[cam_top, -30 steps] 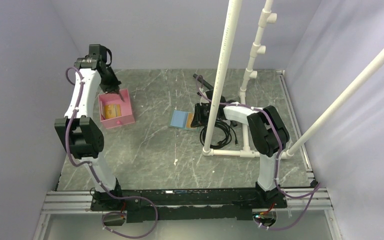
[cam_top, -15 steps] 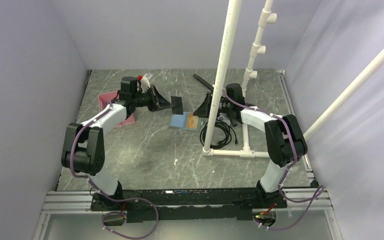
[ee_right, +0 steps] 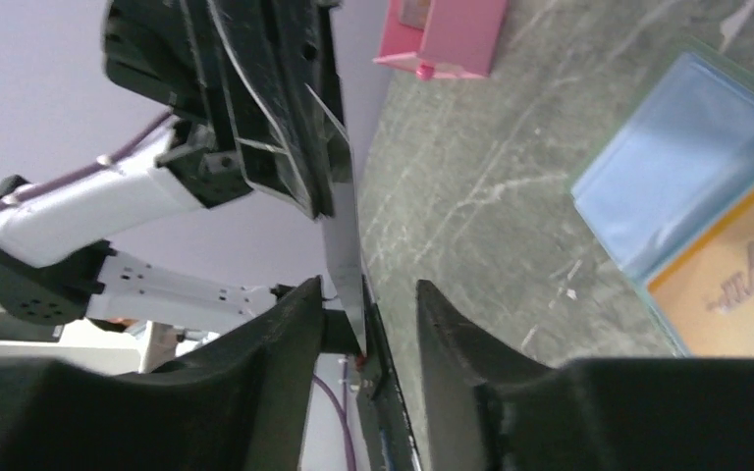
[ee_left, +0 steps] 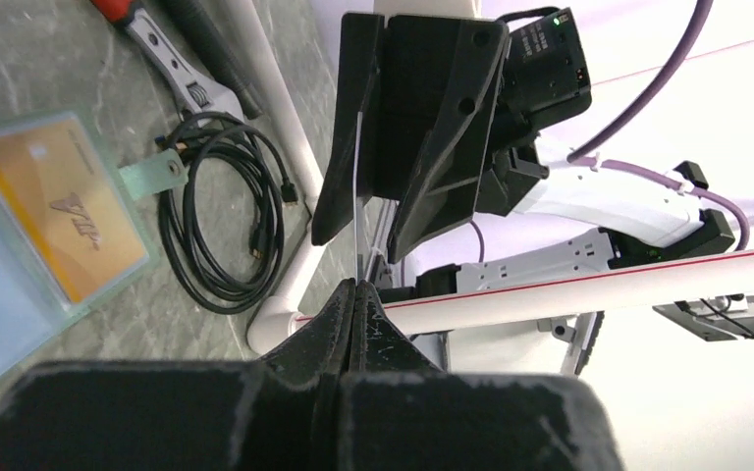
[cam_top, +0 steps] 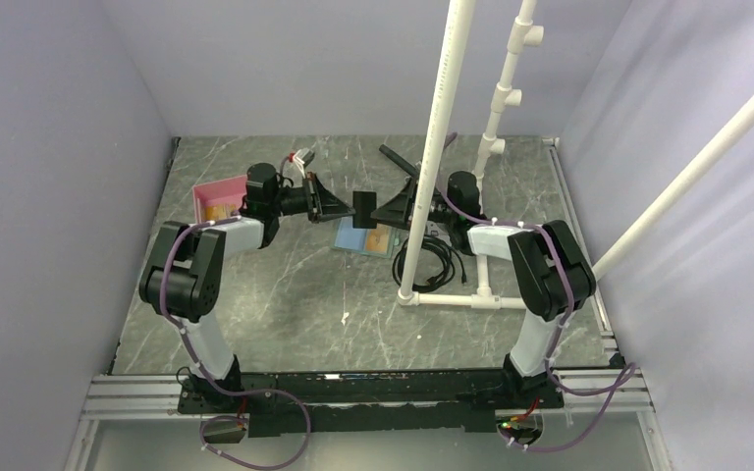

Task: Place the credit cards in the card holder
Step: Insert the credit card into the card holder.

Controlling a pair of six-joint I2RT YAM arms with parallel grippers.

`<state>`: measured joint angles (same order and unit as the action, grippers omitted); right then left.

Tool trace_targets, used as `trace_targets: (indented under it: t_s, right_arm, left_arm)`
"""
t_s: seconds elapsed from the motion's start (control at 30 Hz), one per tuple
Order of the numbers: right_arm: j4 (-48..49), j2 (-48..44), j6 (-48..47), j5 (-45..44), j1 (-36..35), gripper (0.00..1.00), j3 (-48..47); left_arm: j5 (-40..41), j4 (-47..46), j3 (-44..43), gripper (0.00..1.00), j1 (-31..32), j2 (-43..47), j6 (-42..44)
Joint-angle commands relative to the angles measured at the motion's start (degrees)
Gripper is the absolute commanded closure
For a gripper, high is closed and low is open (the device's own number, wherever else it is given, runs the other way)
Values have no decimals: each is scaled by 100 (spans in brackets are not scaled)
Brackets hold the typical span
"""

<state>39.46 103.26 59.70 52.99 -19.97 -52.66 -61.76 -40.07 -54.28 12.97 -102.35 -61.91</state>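
Held in the air: the left gripper [ee_left: 355, 294] is clenching one end of a thin, dark rectangular credit card [cam_top: 366, 206]. The card is pointing away from its fingertips toward the right gripper [ee_right: 368, 299], whose fingers are standing parted on either side of the far end. Below it, the open muted-green card holder [cam_top: 353, 234] is lying flat on the grey marbled table [cam_top: 285, 294], pale blue lining up and long axis running left to right, with an orange-tan card [cam_top: 381, 241] lying in the half nearer the right arm.
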Motion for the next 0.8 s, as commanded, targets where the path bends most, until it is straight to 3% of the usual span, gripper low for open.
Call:
trace_targets:
  t_s: [0.0,0.03,0.07,0.1,0.17,0.2,0.27,0.3,0.37,0.43,0.63,0.77]
  right_arm:
    - [1855,302,1158,212,11,62,134]
    - [2079,385,1310,238,10,66,134]
    - [2266,460,1448,257,10,77,131]
    - [2432,522,1624,259,17,97,165]
    - [2310,522,1578,151,93,100,281]
    - [1848,467,1229,59,157,100,306]
    - [432,362,318,-91,288,100,149]
    - [-539,423,-292,-108,308,100,-122]
    - [-2390,603,-1380,-223,286,100,-829]
    - [-2917,617,-1654,-466,291,100,-995]
    - [-3595,1086,-2024,-335,205,100,-1572]
    - [-3441,1377,-1942,-163,131,100,-1680]
  left_arm:
    - [-271,-747,-11,100,180,-163,-328]
    - [-267,-710,-20,100,214,-185,-311]
    - [-278,-678,-47,100,247,-207,-280]
    - [-260,-564,-73,100,265,-222,-204]
    - [-70,303,-234,100,255,-212,249]
    - [139,1265,-420,90,236,-197,712]
    - [1107,3520,-964,51,239,-145,1939]
    - [1587,4343,-1175,42,245,-164,2247]
    - [1921,4937,-1411,39,241,-312,2412]
    - [2107,5040,-1569,47,239,-528,2300]
    - [2375,5295,-2084,97,258,-1232,2276]
    - [2474,5481,-2349,100,258,-1631,2400]
